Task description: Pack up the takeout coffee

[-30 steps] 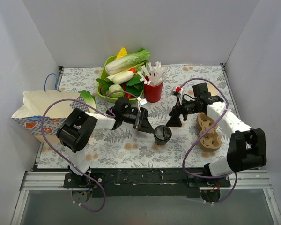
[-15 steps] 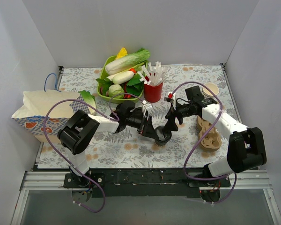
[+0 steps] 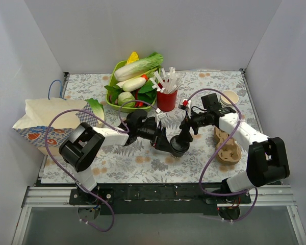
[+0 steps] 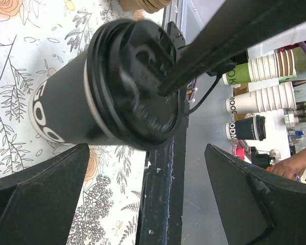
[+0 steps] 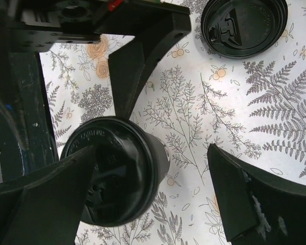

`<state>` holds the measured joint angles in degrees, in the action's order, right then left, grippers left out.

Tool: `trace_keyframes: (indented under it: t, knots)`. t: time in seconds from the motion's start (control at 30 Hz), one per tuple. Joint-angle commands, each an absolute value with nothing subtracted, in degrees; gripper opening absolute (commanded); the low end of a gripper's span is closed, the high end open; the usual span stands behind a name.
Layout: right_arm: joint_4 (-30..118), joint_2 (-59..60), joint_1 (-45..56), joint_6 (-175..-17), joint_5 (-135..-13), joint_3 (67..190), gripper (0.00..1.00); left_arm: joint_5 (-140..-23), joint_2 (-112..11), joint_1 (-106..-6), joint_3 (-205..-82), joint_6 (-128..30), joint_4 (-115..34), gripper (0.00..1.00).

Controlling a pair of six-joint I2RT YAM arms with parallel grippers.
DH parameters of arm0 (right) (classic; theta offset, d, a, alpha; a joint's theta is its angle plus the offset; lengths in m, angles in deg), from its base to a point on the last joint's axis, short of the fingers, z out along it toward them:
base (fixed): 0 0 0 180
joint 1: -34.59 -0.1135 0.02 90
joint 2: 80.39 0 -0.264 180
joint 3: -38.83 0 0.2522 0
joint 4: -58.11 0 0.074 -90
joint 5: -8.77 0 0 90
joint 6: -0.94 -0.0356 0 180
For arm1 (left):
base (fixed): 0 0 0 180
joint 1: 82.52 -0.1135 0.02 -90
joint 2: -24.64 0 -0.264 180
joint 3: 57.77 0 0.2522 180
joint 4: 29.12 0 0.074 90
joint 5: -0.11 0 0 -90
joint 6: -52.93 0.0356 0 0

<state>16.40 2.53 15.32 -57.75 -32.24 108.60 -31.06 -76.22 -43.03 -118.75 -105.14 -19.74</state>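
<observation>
The takeout coffee point(image 3: 179, 148) is a black paper cup with a round black lid, standing on the floral tablecloth at front centre. My left gripper point(image 3: 167, 143) is open right beside it on its left. In the left wrist view the cup point(image 4: 107, 97) lies just beyond my open gripper point(image 4: 148, 204), not between the fingers. My right gripper point(image 3: 184, 137) is open directly above the cup. In the right wrist view one fingertip point(image 5: 51, 194) overlaps the lid point(image 5: 112, 173) and the other point(image 5: 255, 204) is out to the side of the cup.
A paper bag point(image 3: 43, 122) lies at the left. A cardboard cup carrier point(image 3: 228, 144) is at the right, a white cup point(image 3: 228, 97) behind it. A red straw holder point(image 3: 167, 100) and a green vegetable basket point(image 3: 112, 84) stand at the back. A loose black lid point(image 5: 245, 23) lies near the cup.
Both grippers have moved only slightly at the cup: the left moved right and back at its side, the right moved left and down over its lid. The cup has shifted slightly to the right.
</observation>
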Motion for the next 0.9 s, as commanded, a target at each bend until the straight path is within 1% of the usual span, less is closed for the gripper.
trace_keyframes:
  t: [0.0, 0.17, 0.37, 0.87]
  knots:
    - [19.56, 4.07, 15.60, -61.54, -31.05, 109.46, 0.98, -31.88, -70.91, -43.05, -116.88, -106.94, -18.54, 0.98]
    - [20.18, 5.39, 15.78, -63.74, -30.52, 109.81, 0.98, -34.08, -72.22, -42.97, -117.13, -108.61, -17.65, 0.98]
    - [22.28, 5.74, 16.21, -67.69, -29.73, 108.93, 0.98, -36.27, -75.02, -42.88, -120.30, -106.16, -21.16, 0.98]
    - [25.10, 6.89, 17.71, -71.57, -28.41, 106.82, 0.97, -36.19, -76.70, -41.73, -121.10, -103.25, -22.22, 0.98]
